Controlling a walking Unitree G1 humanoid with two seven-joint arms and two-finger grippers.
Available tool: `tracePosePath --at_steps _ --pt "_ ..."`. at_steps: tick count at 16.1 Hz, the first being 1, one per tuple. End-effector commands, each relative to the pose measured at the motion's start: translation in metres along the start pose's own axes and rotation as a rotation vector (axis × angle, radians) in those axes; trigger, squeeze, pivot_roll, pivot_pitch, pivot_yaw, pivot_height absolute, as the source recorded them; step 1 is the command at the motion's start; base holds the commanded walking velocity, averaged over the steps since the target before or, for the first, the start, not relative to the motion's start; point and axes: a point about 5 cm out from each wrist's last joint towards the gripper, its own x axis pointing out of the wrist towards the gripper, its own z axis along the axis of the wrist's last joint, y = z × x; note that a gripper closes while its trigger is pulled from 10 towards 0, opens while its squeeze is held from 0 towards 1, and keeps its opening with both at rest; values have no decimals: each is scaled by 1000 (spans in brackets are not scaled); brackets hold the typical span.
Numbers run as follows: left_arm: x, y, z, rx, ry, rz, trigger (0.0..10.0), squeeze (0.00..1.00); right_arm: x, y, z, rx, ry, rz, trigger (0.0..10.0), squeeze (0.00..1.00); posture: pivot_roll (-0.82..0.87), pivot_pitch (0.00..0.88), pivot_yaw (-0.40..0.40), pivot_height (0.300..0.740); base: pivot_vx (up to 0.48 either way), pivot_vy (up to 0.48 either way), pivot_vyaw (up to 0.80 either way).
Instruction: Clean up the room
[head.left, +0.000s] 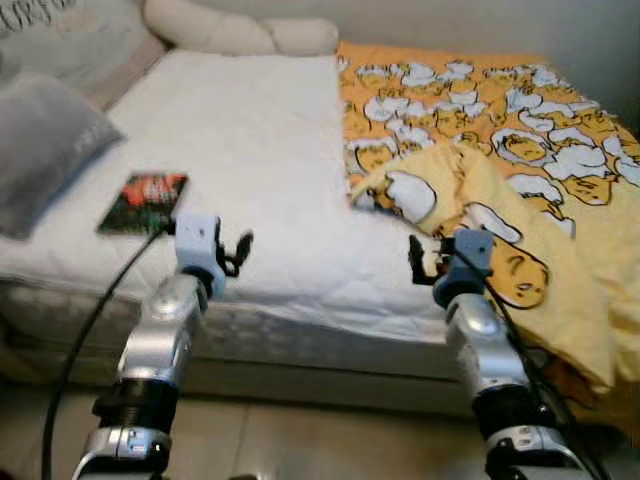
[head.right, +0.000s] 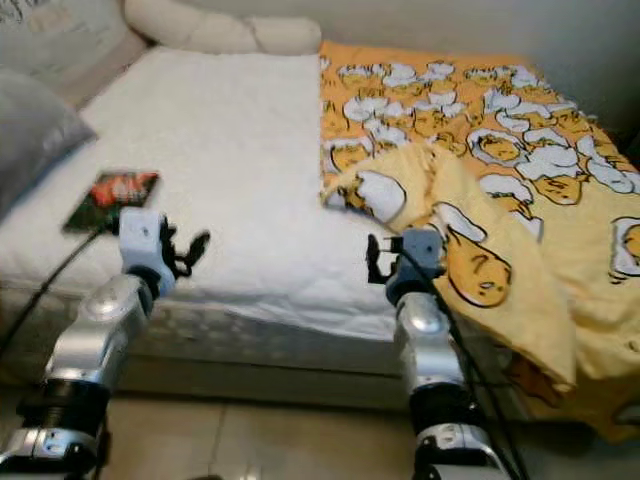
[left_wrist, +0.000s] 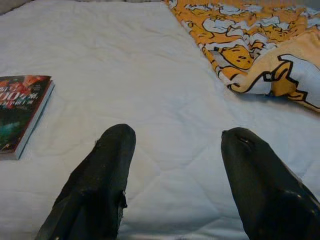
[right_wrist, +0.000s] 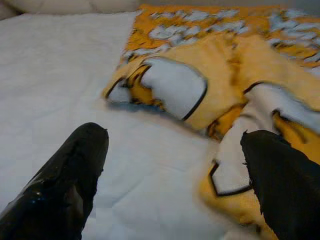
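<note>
Two grippers are hovering at the bed's near edge, jaws apart and empty. The right gripper (head.left: 425, 262) is sitting nearer the rumpled yellow cartoon-print blanket (head.left: 480, 190), whose folded corner is lying just ahead and to its right; the left gripper (head.left: 235, 252) is facing bare white quilted mattress (head.left: 250, 150).

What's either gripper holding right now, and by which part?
Nothing. The left gripper and right gripper both hover open over the white mattress, with only bedding showing between the fingers.

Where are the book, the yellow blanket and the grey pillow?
book (head.left: 143, 201), left eye view, middle of its cover.
yellow blanket (head.left: 470, 130), left eye view, patterned top.
grey pillow (head.left: 40, 145), left eye view, middle of its face.
</note>
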Motion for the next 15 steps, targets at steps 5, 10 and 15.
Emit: tracePosePath --at_steps 5,10,15 --pt "1 1 7 27 -29 -3 10000 0 2 12 2 -13 17 57 10000 0 13 0 -16 740 0 0 0" --pt "0 -1 4 16 -28 6 10000 0 -1 14 -1 -14 36 66 10000 0 18 0 -33 740 49 0 0" --pt "-1 -1 3 13 -23 7 10000 0 -1 14 -3 3 51 62 10000 0 16 0 -31 740 291 0 0"
